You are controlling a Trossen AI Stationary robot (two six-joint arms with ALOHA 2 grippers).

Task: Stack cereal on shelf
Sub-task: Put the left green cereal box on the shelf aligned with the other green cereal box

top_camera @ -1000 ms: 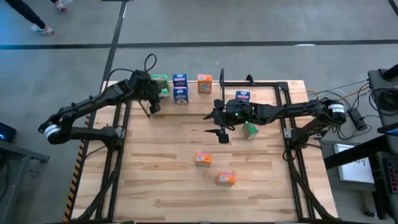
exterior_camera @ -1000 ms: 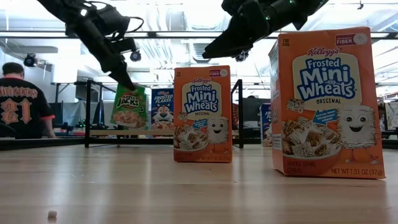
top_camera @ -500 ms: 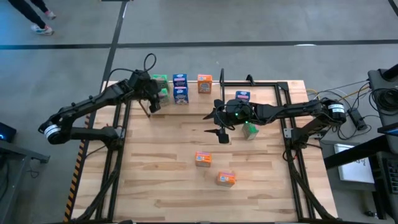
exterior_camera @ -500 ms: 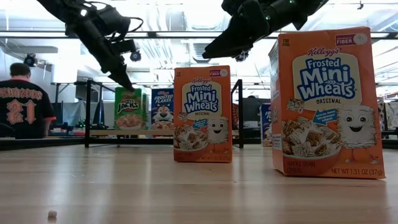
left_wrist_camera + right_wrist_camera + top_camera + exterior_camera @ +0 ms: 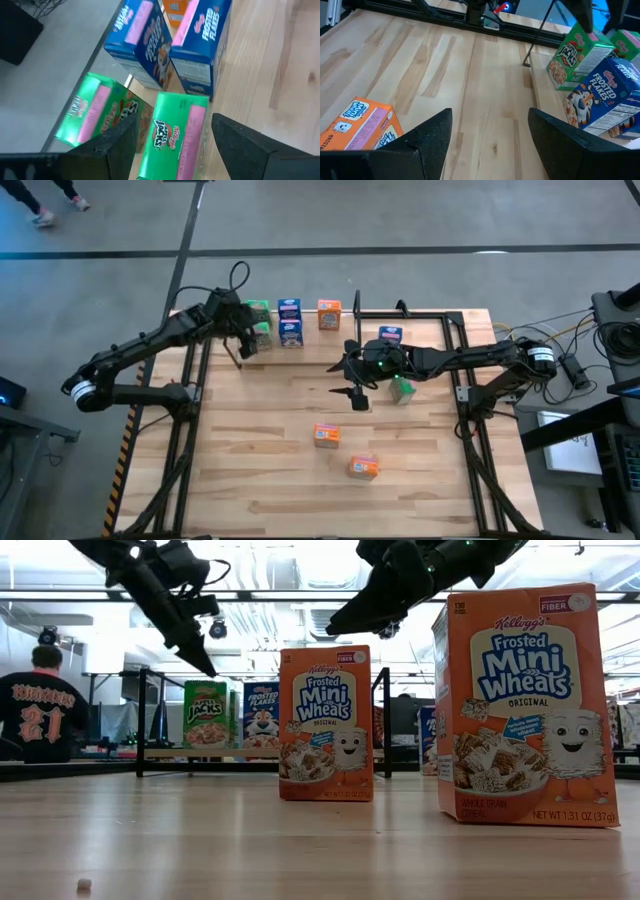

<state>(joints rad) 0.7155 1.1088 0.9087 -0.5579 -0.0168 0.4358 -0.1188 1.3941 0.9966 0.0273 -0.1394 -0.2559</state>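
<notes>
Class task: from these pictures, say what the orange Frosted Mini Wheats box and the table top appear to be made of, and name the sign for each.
Orange Frosted Mini Wheats box: apparently thin printed cardboard with a slightly glossy finish; it shows crisp folded edges and colour printing across its front.

Table top: light wood planks, probably sealed smooth; visible grain, darker streaks and seams between the boards.

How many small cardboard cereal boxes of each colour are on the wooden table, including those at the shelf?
Green cardboard cereal boxes: 3 (two at the back left, one under the right arm)
Blue cardboard cereal boxes: 3 (two at the back, one farther right)
Orange cardboard cereal boxes: 3 (one at the back, two in the middle of the table)
Total: 9
</notes>
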